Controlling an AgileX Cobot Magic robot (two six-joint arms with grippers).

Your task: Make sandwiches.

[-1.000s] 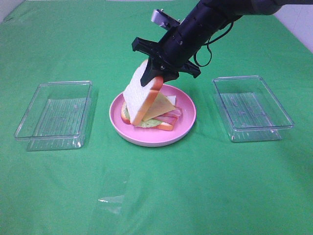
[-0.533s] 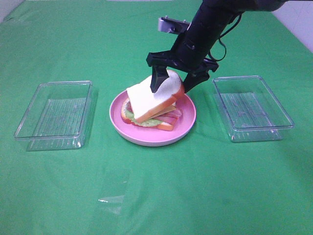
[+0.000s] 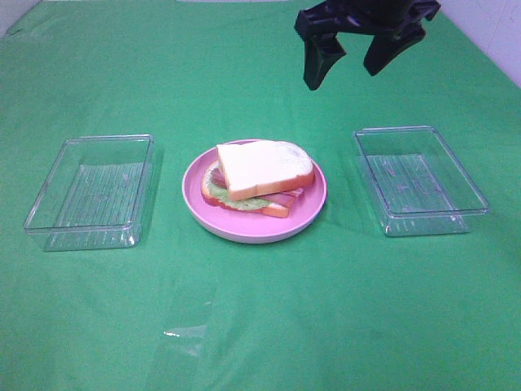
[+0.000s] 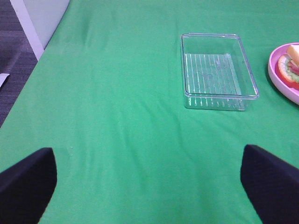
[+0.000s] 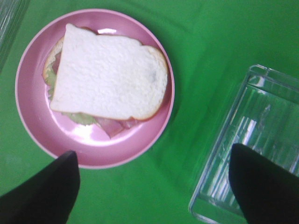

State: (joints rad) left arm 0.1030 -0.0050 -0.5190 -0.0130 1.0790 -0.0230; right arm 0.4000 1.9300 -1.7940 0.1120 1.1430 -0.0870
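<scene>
A stacked sandwich (image 3: pixel 262 175) lies on a round pink plate (image 3: pixel 313 199) at the middle of the green table (image 3: pixel 260 326); white bread sits on top, with lettuce and bacon showing at the edges; the right tool (image 3: pixel 352 59) hangs in the air above and beyond the plate, apart from the sandwich, spread wide and holding nothing; the left tool (image 4: pixel 147 184) is also spread wide and empty, over bare cloth near the left clear tray (image 3: pixel 91 191); a second clear tray (image 3: pixel 419 181) sits to the plate's right.

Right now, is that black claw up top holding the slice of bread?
No. The right claw hangs open and empty above the table, while the bread slice lies on the sandwich on the pink plate.
</scene>
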